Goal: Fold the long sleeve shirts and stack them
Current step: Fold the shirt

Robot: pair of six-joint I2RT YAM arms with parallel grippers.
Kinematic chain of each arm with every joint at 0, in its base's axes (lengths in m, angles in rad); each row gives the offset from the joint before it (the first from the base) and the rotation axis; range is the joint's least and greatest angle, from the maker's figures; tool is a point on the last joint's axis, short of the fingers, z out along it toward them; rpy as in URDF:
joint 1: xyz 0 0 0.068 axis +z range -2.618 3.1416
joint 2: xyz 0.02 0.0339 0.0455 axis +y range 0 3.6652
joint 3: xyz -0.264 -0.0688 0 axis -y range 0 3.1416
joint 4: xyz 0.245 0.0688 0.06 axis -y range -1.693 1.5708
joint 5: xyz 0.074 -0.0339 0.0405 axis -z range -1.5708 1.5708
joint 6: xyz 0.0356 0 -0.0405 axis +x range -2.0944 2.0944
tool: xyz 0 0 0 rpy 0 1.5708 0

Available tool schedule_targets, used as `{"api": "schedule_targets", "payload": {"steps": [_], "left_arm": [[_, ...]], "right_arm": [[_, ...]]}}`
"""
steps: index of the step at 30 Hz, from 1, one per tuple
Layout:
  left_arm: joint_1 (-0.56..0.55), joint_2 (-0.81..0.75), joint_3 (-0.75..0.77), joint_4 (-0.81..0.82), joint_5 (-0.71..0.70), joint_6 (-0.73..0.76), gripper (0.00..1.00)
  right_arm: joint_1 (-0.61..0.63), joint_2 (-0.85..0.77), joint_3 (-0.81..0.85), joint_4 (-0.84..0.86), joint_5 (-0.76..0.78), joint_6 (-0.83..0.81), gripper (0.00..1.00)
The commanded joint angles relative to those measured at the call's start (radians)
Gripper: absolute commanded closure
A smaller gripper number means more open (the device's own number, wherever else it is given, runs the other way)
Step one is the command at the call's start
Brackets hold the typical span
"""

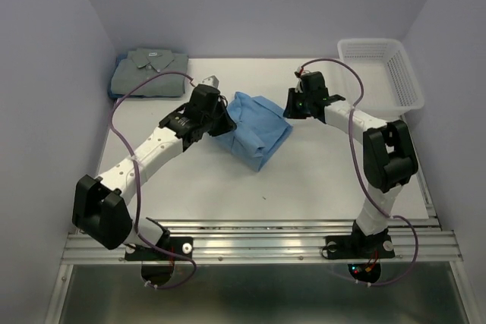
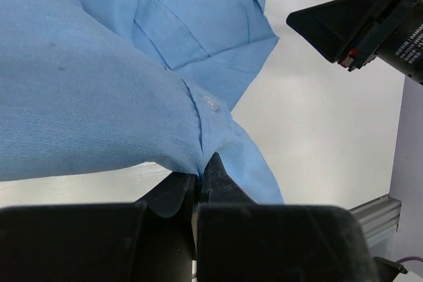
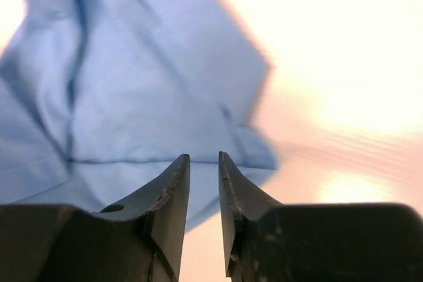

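The light blue long sleeve shirt (image 1: 254, 130) lies partly folded in the middle of the table. My left gripper (image 1: 222, 121) is at its left edge, shut on a pinch of blue cloth by a button (image 2: 200, 166); the shirt (image 2: 99, 77) drapes up and away from the tips. At the shirt's right corner hovers my right gripper (image 1: 291, 105). In its wrist view the right gripper (image 3: 204, 158) has its jaws a narrow gap apart with nothing between them, the blue shirt (image 3: 132, 84) lying blurred beyond. The grey-green shirt (image 1: 148, 72) rests folded at the back left.
A white mesh basket (image 1: 380, 72) stands at the back right corner. Purple cables loop over both arms. The metal rail (image 1: 258, 237) runs along the table's near edge. The right arm's black gripper body (image 2: 357, 18) shows in the left wrist view.
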Motion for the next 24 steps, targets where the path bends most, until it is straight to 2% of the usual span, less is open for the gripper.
{"api": "schedule_targets", "payload": {"steps": [1,7,17,24], "left_arm": [[0.000,0.027,0.071,0.049,0.042,0.044,1.00],[0.000,0.134,0.163,0.055,0.071,0.070,1.00],[0.002,0.444,0.393,0.107,0.122,0.105,1.00],[0.005,0.674,0.612,0.047,0.165,0.125,1.00]], "right_arm": [[-0.005,-0.005,-0.042,0.001,0.049,-0.046,0.74],[-0.027,0.049,-0.033,-0.006,0.024,-0.040,0.78],[-0.036,0.129,-0.036,-0.016,-0.030,-0.040,0.83],[-0.036,0.124,-0.030,-0.015,-0.027,-0.030,0.83]]}}
